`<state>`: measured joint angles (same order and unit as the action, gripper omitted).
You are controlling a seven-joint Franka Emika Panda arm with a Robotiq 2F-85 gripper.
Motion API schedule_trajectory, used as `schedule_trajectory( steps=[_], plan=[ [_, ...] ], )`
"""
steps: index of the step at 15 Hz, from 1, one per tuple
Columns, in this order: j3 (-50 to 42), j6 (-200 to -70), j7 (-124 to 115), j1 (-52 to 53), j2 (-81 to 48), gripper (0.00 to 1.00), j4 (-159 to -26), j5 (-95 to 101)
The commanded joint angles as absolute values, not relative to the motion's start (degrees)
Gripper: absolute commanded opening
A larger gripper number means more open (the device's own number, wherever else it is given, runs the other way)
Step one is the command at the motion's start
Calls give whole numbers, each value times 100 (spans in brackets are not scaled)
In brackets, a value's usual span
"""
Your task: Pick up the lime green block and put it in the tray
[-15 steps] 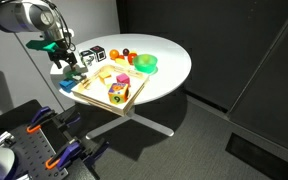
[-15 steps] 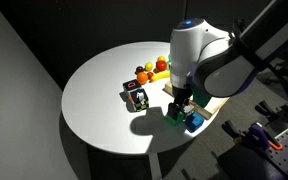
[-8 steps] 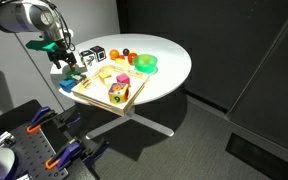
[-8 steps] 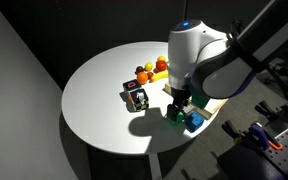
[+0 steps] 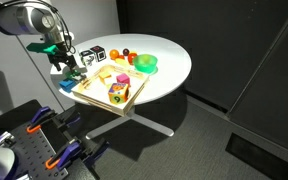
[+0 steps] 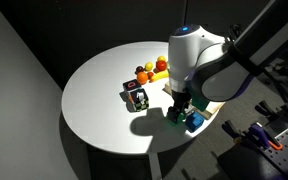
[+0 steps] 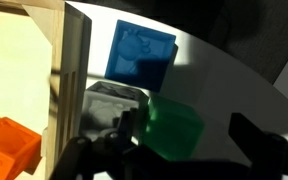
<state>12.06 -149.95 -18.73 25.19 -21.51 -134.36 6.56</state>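
The lime green block (image 7: 174, 128) sits on the white table just outside the tray's wooden rim (image 7: 72, 70), and looks dark in the arm's shadow. My gripper (image 7: 184, 138) is open and low over it, one finger close to its left side and the other apart on the right. In both exterior views the gripper (image 5: 64, 62) (image 6: 180, 103) hovers at the table's edge over the green block (image 6: 174, 115). The light-wood tray (image 5: 104, 103) lies beside it.
A blue block (image 7: 141, 55) (image 6: 193, 122) lies right next to the green one. An orange block (image 7: 9, 145) and a yellow-pink toy (image 5: 118, 91) are in the tray. A black-white cube (image 6: 137, 98), fruits (image 6: 150, 71) and a green bowl (image 5: 144, 64) stand further in.
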Motion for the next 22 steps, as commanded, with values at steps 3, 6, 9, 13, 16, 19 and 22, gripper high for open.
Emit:
schedule_trajectory(
  steps=[3, 6, 9, 13, 16, 19, 22],
  plan=[
    [1204, -15197, -1819, 2480, -2395, 100, -13270, 590],
    [1204, -15249, -1820, 2499, -2408, 100, -13239, 584],
    [1205, -15253, -1825, 2514, -2401, 100, -13215, 592],
    [1185, -15257, -1866, 2562, -2429, 100, -13186, 629],
    [1195, -15259, -1846, 2563, -2458, 100, -13175, 615],
    [1171, -15256, -1871, 2582, -2488, 100, -13168, 634],
    [1156, -15260, -1878, 2581, -2509, 100, -13169, 635]
  ],
)
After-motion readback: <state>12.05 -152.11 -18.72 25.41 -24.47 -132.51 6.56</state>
